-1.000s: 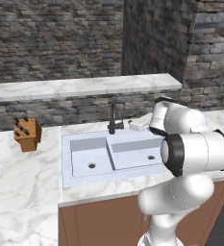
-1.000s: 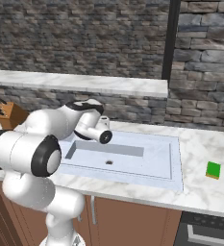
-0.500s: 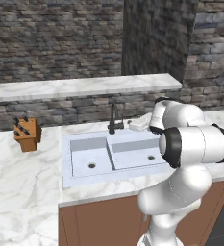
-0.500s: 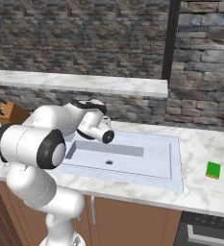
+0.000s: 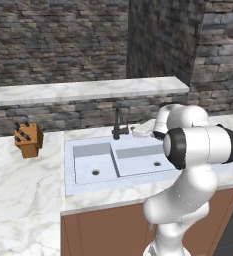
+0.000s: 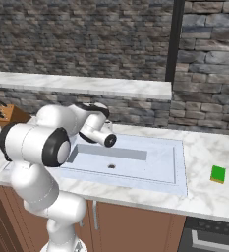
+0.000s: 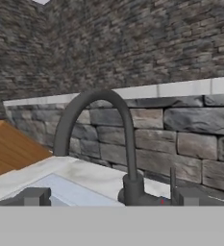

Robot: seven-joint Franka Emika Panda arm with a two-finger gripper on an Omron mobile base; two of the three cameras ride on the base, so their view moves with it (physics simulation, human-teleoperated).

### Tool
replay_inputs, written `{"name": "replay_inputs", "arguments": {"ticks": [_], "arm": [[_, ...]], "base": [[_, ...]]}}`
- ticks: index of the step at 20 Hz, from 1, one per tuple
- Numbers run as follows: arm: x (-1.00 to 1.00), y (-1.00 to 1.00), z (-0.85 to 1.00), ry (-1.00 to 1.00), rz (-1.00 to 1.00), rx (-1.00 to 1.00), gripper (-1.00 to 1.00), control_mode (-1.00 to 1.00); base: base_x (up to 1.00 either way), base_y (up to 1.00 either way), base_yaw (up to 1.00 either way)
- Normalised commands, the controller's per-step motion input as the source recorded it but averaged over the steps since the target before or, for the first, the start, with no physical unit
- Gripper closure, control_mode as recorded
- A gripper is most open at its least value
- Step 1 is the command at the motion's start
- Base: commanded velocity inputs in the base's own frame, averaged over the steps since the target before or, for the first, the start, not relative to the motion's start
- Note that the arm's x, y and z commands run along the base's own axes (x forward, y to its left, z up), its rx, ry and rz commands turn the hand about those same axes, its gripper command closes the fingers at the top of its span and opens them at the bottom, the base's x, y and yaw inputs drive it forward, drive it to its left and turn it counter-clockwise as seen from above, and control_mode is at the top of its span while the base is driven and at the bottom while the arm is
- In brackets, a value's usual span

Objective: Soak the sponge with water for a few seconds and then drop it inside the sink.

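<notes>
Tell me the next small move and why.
Probably push the open end effector forward to the faucet's handle: the hand view looks straight at the faucet from close by, no water runs into the sink, and the sponge lies untouched on the counter right of the sink. Turning the water on first seems the aim.

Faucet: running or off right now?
Off. No stream falls from the faucet spout in the hand view, and the sink basins look dry.
</notes>
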Motion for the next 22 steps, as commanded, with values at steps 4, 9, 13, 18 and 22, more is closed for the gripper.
{"name": "replay_inputs", "arguments": {"ticks": [4, 9, 13, 18, 22], "arm": [[0.09, 0.02, -0.11, 0.0, 0.0, 0.0, -1.0, -1.0], [0.17, 0.01, -0.11, 0.0, 0.0, 0.0, -1.0, -1.0], [0.21, 0.0, -0.07, 0.0, 0.0, 0.0, -1.0, -1.0], [0.21, 0.0, -0.02, 0.0, -0.07, 0.0, -1.0, -1.0], [0.14, 0.0, 0.0, -0.01, -0.09, 0.0, -1.0, -1.0]], "base": [[0.0, 0.0, 0.0], [0.0, 0.0, 0.0], [0.0, 0.0, 0.0], [0.0, 0.0, 0.0], [0.0, 0.0, 0.0]]}}
